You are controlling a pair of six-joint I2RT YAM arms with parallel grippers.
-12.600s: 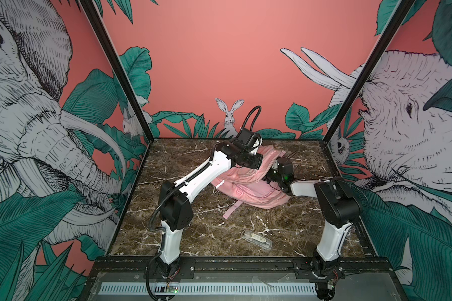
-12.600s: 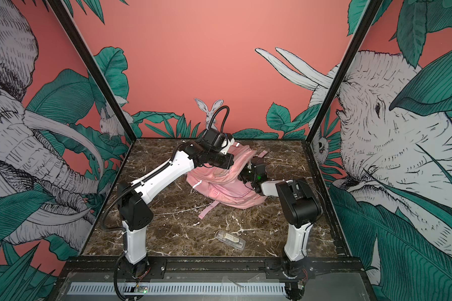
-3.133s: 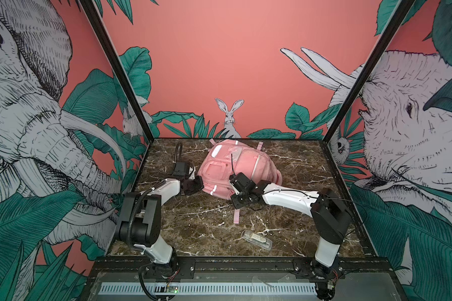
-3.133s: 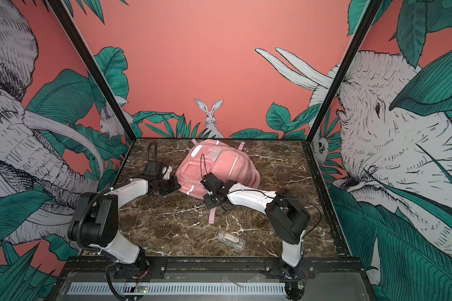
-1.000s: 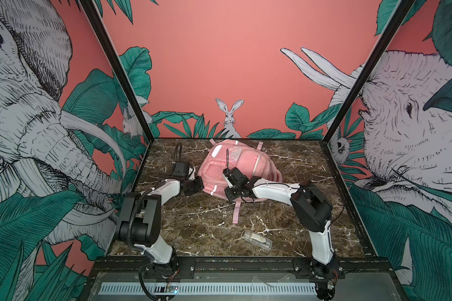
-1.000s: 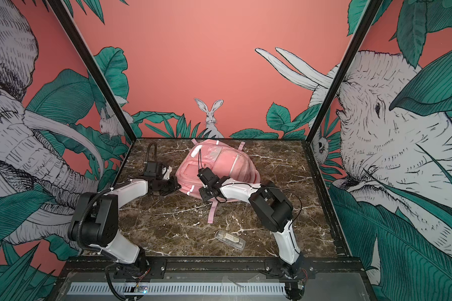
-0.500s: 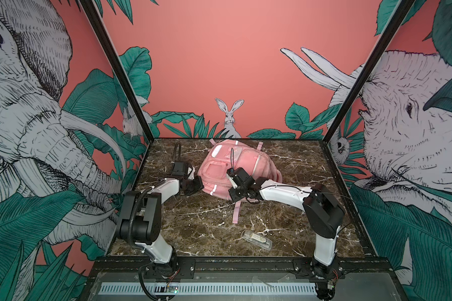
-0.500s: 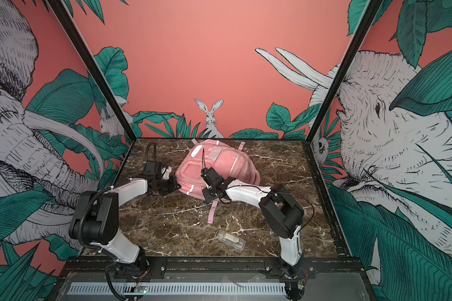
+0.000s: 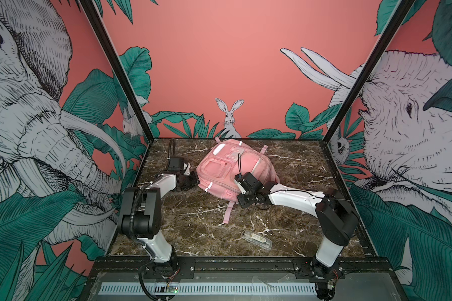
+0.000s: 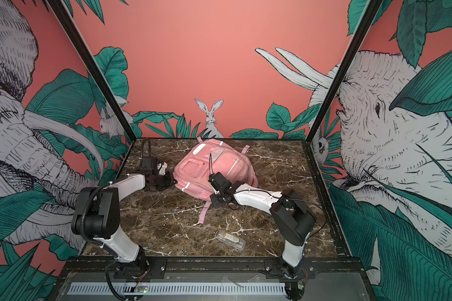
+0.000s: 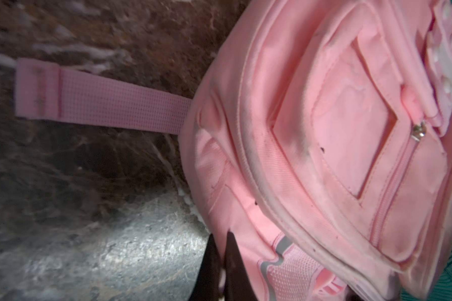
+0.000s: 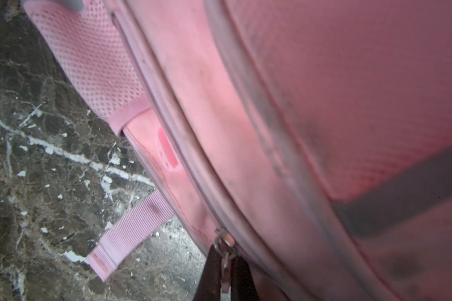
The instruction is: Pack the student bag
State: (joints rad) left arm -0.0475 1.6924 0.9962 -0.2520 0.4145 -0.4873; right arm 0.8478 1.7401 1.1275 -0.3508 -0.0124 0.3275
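Note:
The student bag [image 9: 232,166] [image 10: 209,166], a big pink backpack, lies front up at the back middle of the marble table. My left gripper [image 9: 195,179] [image 10: 171,181] is shut on a fold of fabric at the bag's left edge; in the left wrist view the gripper [image 11: 221,237] pinches pink cloth of the bag [image 11: 337,156]. My right gripper [image 9: 239,201] [image 10: 214,202] is at the bag's front right edge. In the right wrist view the gripper [image 12: 226,254] is shut on a metal zipper pull [image 12: 226,242] of the bag [image 12: 324,104].
A pink strap [image 9: 229,213] [image 10: 203,212] trails from the bag toward the front. A clear plastic case [image 9: 256,239] [image 10: 230,239] lies near the front edge. Black frame posts and printed walls close in the table on three sides.
My right gripper has shifted a little to the right and toward the front along the bag's edge, still holding the zipper pull; its elbow swung right. The left arm has moved a little to the left and toward the back.

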